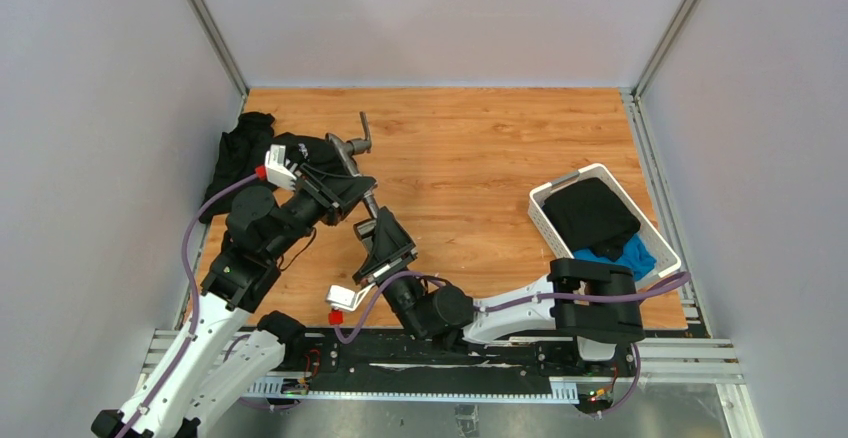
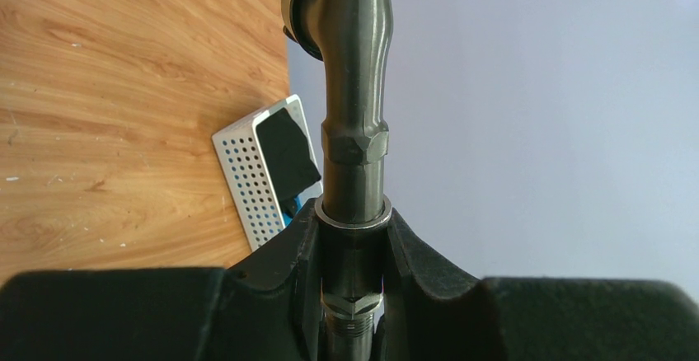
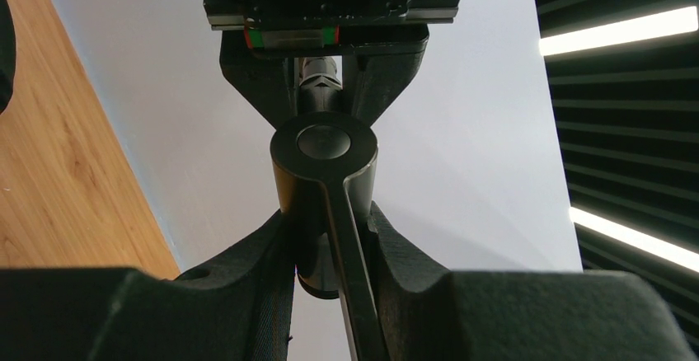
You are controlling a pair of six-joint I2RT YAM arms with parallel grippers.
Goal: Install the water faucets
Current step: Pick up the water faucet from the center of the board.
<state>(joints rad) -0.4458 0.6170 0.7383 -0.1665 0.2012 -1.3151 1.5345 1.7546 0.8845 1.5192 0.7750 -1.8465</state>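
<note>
while both jaws grip metal, the faucet is a stiff, slick load

the faucet body [image 2: 354,142], a dark-grey pipe with a hex collar, is clamped in the left jaws, which close narrowly on its lower stem just above the threads. the lever handle [image 3: 324,151], a round cap with a thin bar, is pinched in the right jaws, also narrow. both pieces hang above the desk [image 1: 470,158], well to the left of the white basket [image 1: 548,220]. they are lined up end to end, but the pictures do not show whether they touch. by its look the metal is rigid, weighty for its size and smooth, so it could twist or slide in a light pinch. the hex collar and straight stem offer the surest hold. the cap is best taken at its sides and the thin bar left free.
</note>
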